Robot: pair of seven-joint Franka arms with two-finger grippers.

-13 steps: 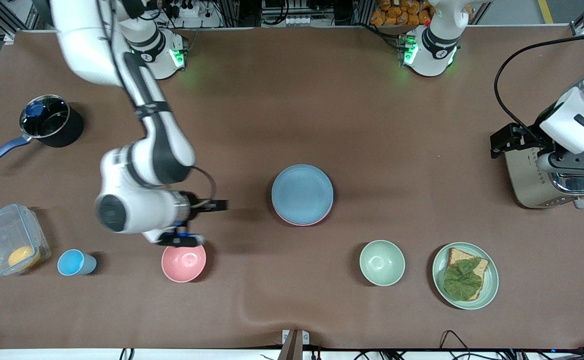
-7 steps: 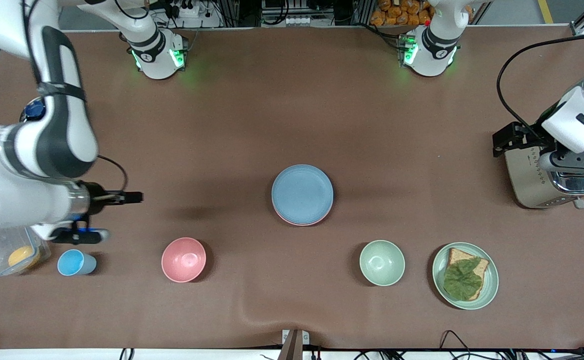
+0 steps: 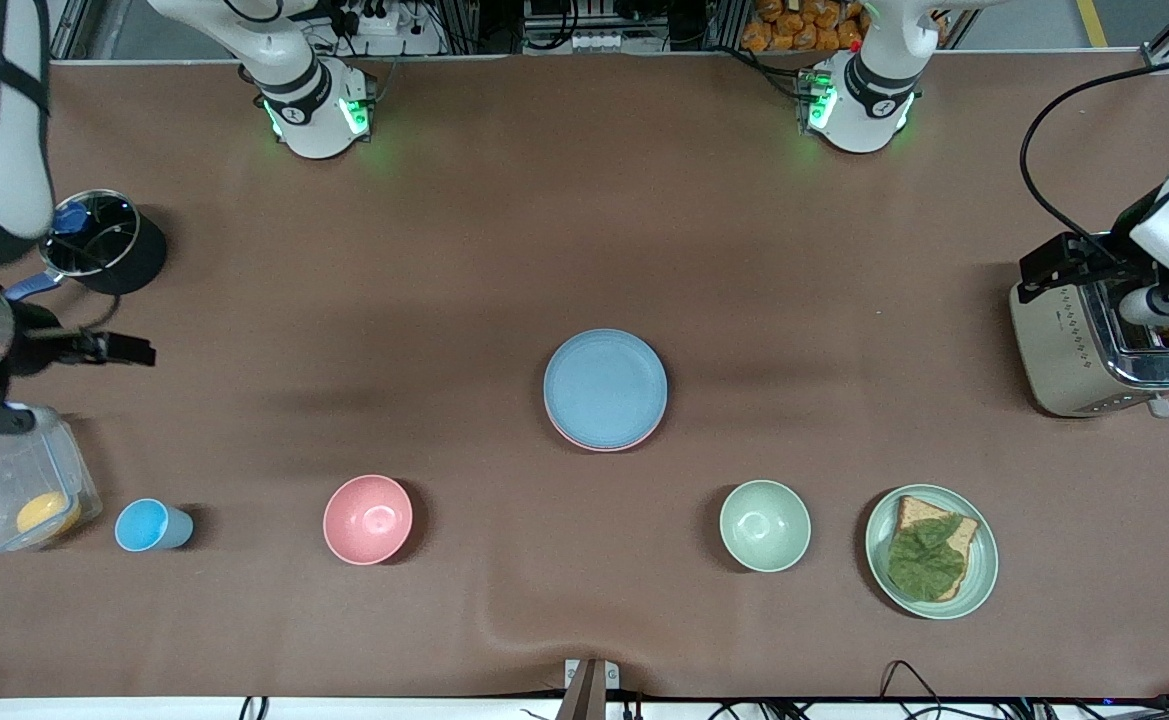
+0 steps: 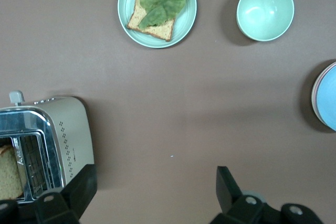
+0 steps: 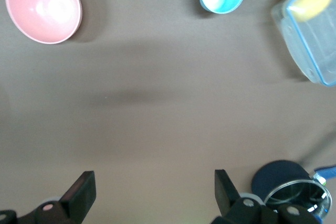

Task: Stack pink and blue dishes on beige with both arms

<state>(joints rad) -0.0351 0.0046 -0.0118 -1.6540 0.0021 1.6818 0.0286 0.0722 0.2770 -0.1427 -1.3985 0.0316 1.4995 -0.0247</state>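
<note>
Blue plate tops the pink plate mid-worktop — well apart from both wide, empty end effectors: left end effector over the toaster, right end effector beside the pot.

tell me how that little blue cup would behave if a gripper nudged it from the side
The blue cup looks small and thin-walled, so it is probably light and would slide easily on the brown table cover. It stands upright and open; a push near its rim might tip it, and being round it could then roll.

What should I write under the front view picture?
Blue plate tops the stack, both arms pulled away to the table's ends.
</note>
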